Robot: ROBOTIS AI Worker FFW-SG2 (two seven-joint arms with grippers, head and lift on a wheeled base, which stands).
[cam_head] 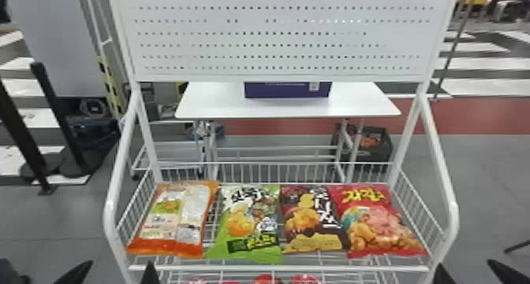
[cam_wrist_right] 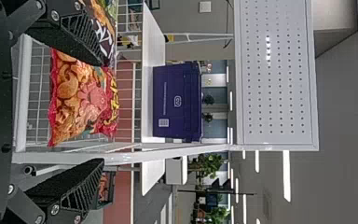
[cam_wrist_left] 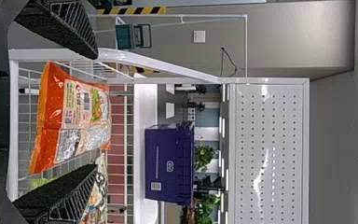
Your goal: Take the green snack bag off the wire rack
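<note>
The left gripper (cam_head: 117,269) has its jaws apart and empty; the right gripper (cam_head: 465,265) is likewise released. Beyond the left jaws, toward the right ones, the green snack bag (cam_head: 252,224) lies on the wire rack (cam_head: 276,268), between the orange snack bag (cam_head: 169,224), nearer to the left jaws, and the dark brown snack bag (cam_head: 311,220). The red snack bag (cam_head: 378,228) is nearest the right jaws. Farthest out stands a purple box (cam_head: 287,90).

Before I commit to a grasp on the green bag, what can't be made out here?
Green snack bag, underside: head view, hidden by the bag itself.
Its middle: left wrist view, behind one finger of the left gripper.
Red items below: head view, cut off by the bottom edge.
Purple box, top: head view, behind the perforated panel.
</note>
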